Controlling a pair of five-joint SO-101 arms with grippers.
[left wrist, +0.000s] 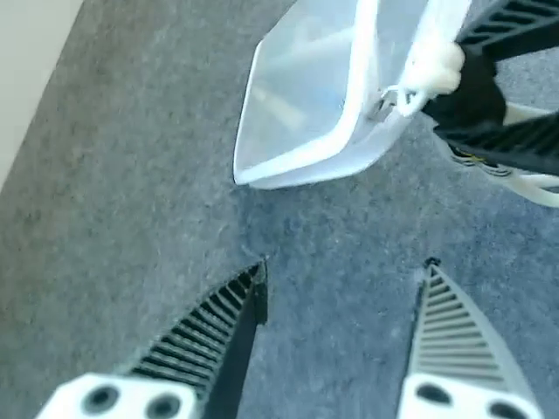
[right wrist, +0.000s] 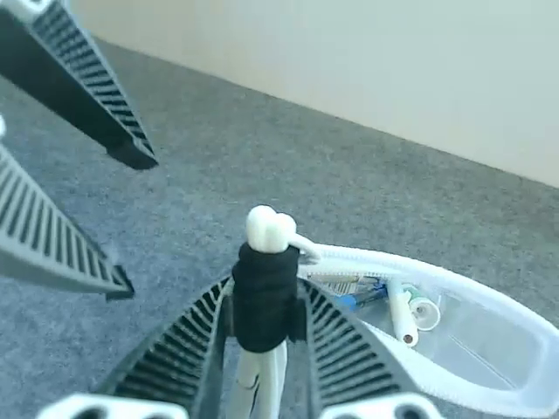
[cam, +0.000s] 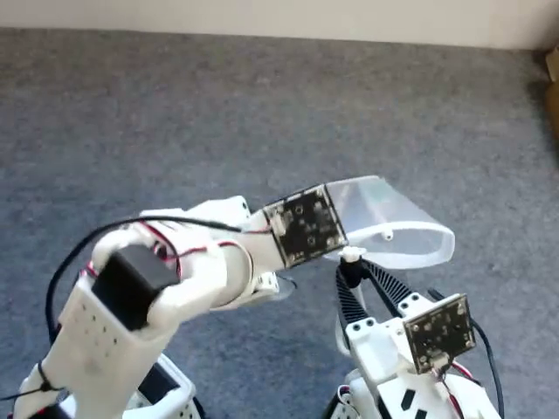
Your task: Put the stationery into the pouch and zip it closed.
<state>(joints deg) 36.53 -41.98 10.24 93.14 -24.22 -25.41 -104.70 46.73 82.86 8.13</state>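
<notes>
A translucent white pouch (cam: 393,223) is held above the grey carpet with its mouth open. In the right wrist view, several pens (right wrist: 395,301) lie inside the pouch (right wrist: 489,349). My right gripper (right wrist: 265,301) is shut on the zip pull (right wrist: 269,229), a white bead on a black-wrapped tab at the pouch's near end. The high view shows that gripper (cam: 350,272) just below the pouch rim. My left gripper (left wrist: 343,275) stands open above bare carpet, a short way from the pouch (left wrist: 301,96), holding nothing. The left arm's camera board (cam: 306,225) covers the pouch's left end.
Grey carpet (cam: 175,113) spreads on all sides. A pale wall (cam: 279,17) runs along the far edge. A brown object (cam: 552,87) sits at the right edge. The left arm's fingers (right wrist: 96,83) hang close beside my right gripper.
</notes>
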